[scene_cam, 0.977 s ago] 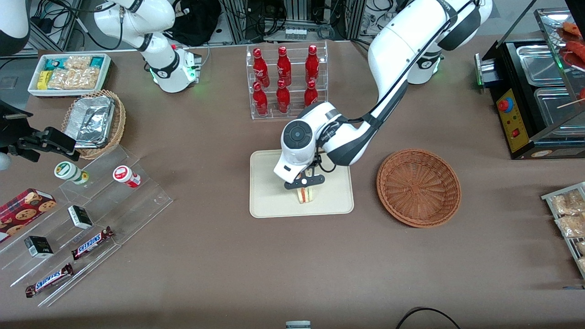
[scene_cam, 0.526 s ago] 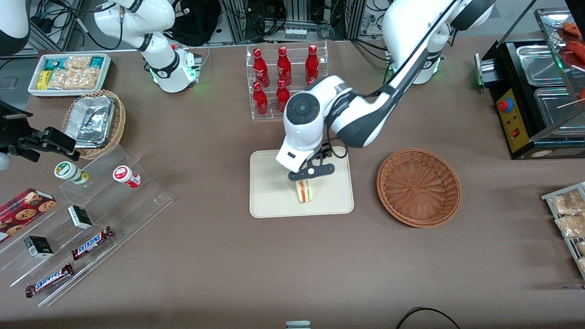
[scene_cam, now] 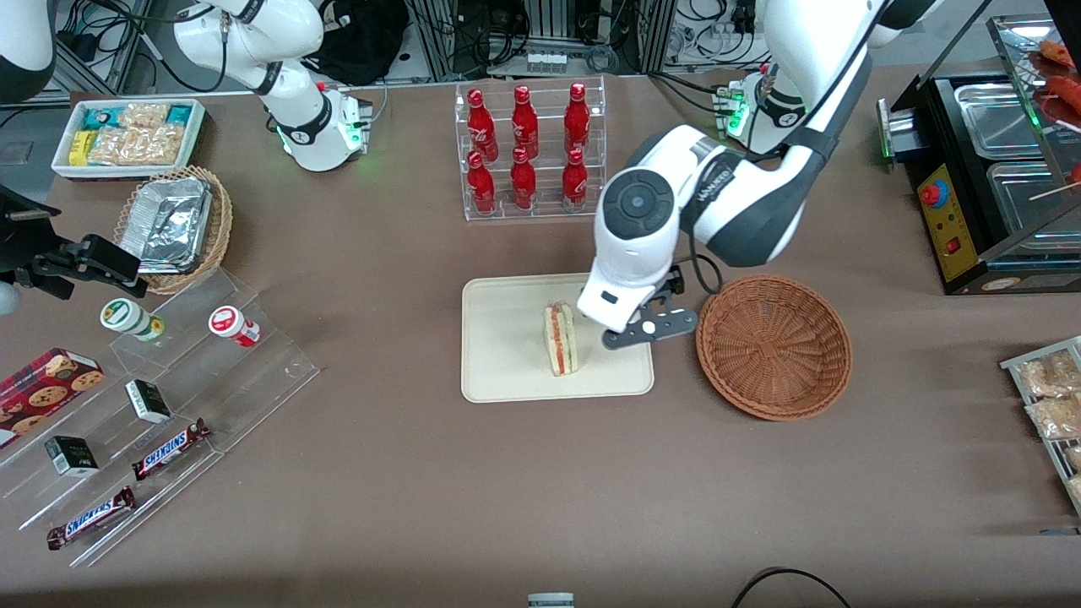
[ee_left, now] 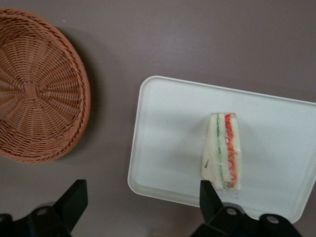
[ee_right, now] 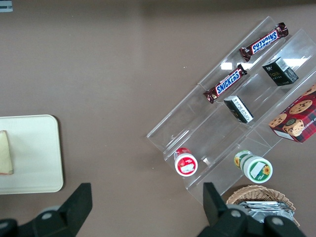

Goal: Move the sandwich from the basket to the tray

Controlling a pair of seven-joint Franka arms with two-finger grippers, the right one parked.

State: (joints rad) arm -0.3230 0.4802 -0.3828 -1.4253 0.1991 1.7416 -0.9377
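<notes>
The sandwich (scene_cam: 561, 339) (ee_left: 223, 150) (ee_right: 6, 153), a white wedge with red and green filling, stands on its edge on the cream tray (scene_cam: 507, 355) (ee_left: 168, 133) (ee_right: 29, 153). The reddish-brown woven basket (scene_cam: 774, 346) (ee_left: 34, 98) sits empty beside the tray, toward the working arm's end. My gripper (scene_cam: 649, 329) (ee_left: 142, 197) hovers open above the tray's edge nearest the basket, apart from the sandwich. Nothing is between its black fingers (ee_left: 74, 202).
A clear rack of red bottles (scene_cam: 528, 152) stands farther from the front camera than the tray. Toward the parked arm's end are a stepped acrylic snack display (scene_cam: 152, 397), a tan basket of foil packs (scene_cam: 173, 228) and a white bin (scene_cam: 127, 135). A black appliance (scene_cam: 988, 177) is at the working arm's end.
The gripper has let go of the sandwich, risen and swung toward the basket. The sandwich stays standing on the tray.
</notes>
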